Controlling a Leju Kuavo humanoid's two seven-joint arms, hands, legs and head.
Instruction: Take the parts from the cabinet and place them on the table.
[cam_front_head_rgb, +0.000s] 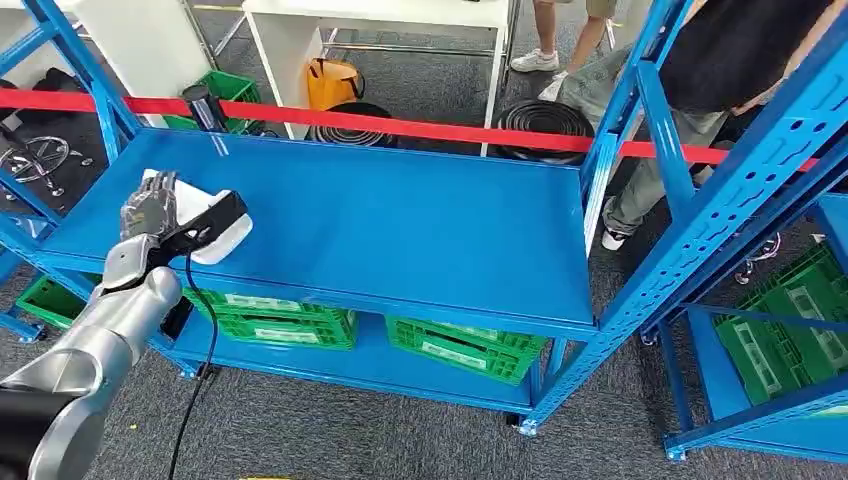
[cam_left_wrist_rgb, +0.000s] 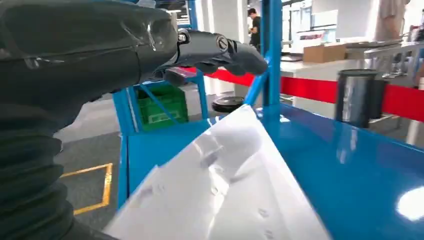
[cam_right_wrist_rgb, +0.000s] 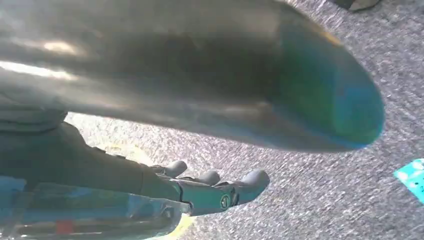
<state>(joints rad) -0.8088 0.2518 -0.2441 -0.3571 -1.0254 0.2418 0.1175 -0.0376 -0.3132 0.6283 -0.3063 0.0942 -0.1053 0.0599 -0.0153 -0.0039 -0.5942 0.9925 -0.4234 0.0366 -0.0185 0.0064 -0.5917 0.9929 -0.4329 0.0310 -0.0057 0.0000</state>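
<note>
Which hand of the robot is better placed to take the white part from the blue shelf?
Left. The left hand is already over the white part on the blue shelf; the right hand hangs above the floor.

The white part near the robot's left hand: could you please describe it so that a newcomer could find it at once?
Find the blue shelf in front of the red tape. At its left end, under the left hand, lies the white part, the only pale thing there.
</note>
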